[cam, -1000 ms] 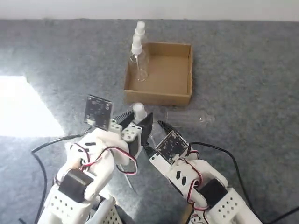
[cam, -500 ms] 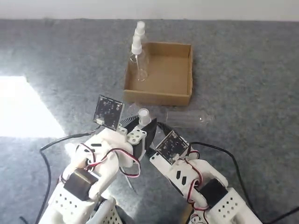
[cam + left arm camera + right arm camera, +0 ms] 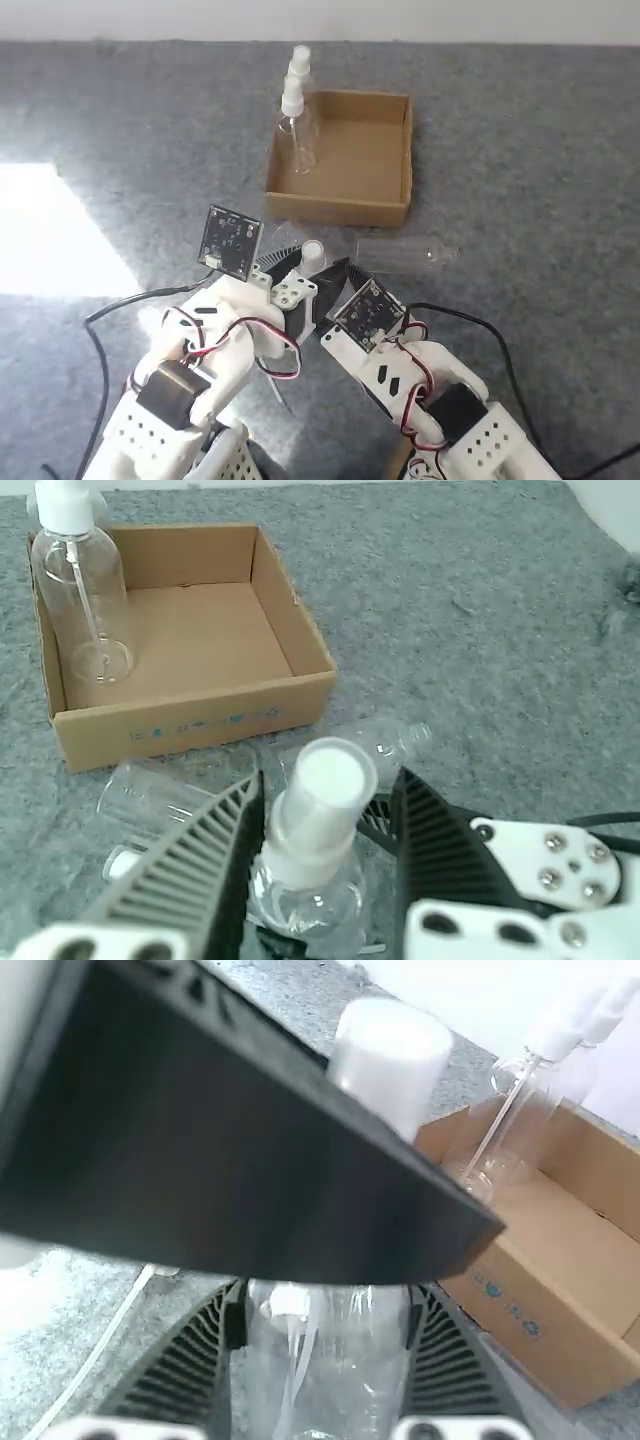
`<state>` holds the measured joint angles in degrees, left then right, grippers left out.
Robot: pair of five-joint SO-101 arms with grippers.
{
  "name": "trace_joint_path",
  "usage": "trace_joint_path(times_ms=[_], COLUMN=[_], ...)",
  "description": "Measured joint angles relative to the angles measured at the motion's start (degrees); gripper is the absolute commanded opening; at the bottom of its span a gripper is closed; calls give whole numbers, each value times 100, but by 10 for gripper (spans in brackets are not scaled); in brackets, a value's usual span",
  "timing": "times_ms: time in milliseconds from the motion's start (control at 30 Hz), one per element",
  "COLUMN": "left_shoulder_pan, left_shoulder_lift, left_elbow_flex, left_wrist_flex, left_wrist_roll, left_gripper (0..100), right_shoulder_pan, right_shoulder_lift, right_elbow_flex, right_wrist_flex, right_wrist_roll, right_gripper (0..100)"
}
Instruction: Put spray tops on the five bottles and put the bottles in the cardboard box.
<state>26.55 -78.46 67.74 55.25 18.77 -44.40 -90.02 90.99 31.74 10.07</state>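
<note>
L hand (image 3: 322,798) open around spray top (image 3: 318,780), R hand (image 3: 325,1325) grips bottle (image 3: 330,1380); print (image 3: 200,726) on cardboard box (image 3: 292,630) illegible.

No legible text, nos. or signs can be made out. Blue print is seen on the outer front wall of the cardboard box (image 3: 190,725), approx. one line with small symbols, but too small to be read. Tiny markings are seen on the two circuit boards (image 3: 231,241) mounted on the arms in the high view; chars. there can't be resolved either.
</note>
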Motion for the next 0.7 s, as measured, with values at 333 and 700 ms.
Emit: trace_joint_path(times_ms=[333, 700], left_shoulder_pan=[0, -738], left_shoulder_lift=[0, -9], left_elbow_flex=[-9, -193], left_wrist_flex=[105, 123], left_wrist_roll=[0, 0], left_gripper=[193, 193], right_shoulder_pan=[0, -18], right_shoulder_lift=[0, 0], right_elbow_flex=[0, 0], right_wrist_flex=[0, 0], right_wrist_roll=[0, 18], right_gripper=[91, 91])
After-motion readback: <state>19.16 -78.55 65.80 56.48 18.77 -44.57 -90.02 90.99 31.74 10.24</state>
